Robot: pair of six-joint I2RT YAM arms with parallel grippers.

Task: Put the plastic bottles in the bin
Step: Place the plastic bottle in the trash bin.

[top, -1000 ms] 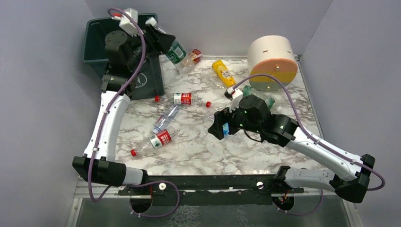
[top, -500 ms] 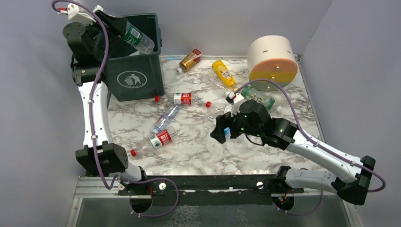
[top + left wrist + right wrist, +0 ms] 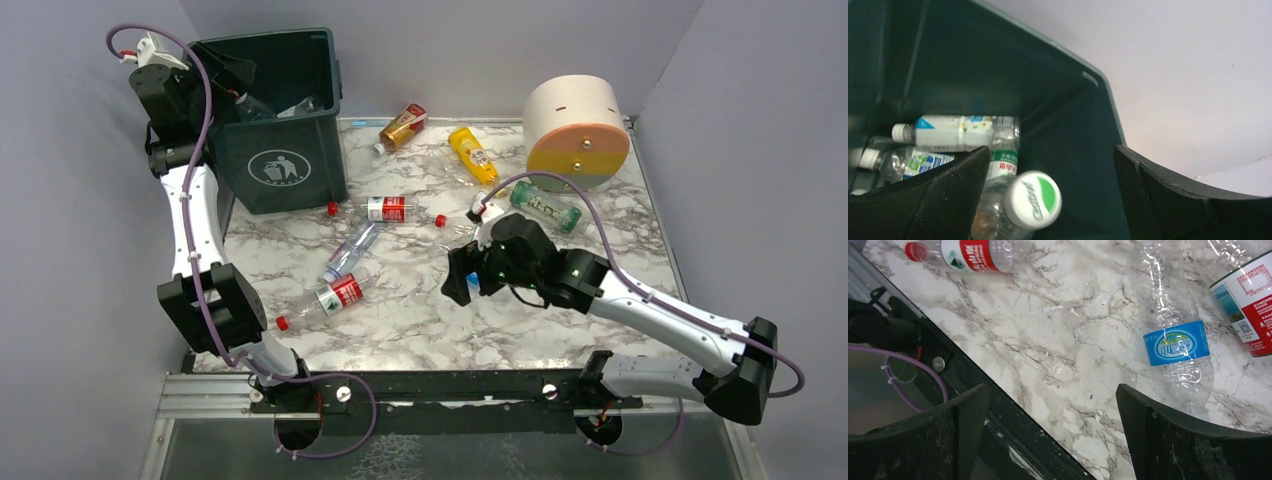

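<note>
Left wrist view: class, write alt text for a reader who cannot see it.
The open left gripper looks down into the dark green bin, where a green-capped bottle points cap-up between its wide-apart fingers. Two white-capped bottles lie deeper inside, on their sides.

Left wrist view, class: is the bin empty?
No, a white-labelled bottle and a green-capped bottle are inside the bin.

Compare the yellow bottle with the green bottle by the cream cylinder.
Colour: the yellow bottle is opaque yellow, while the green bottle is see-through green with a pale label.
Place: the yellow bottle lies to the left of the cream cylinder; the green bottle lies in front of it, nearer the arms.
Shared: both lie on their sides on the marble table, outside the bin.
</note>
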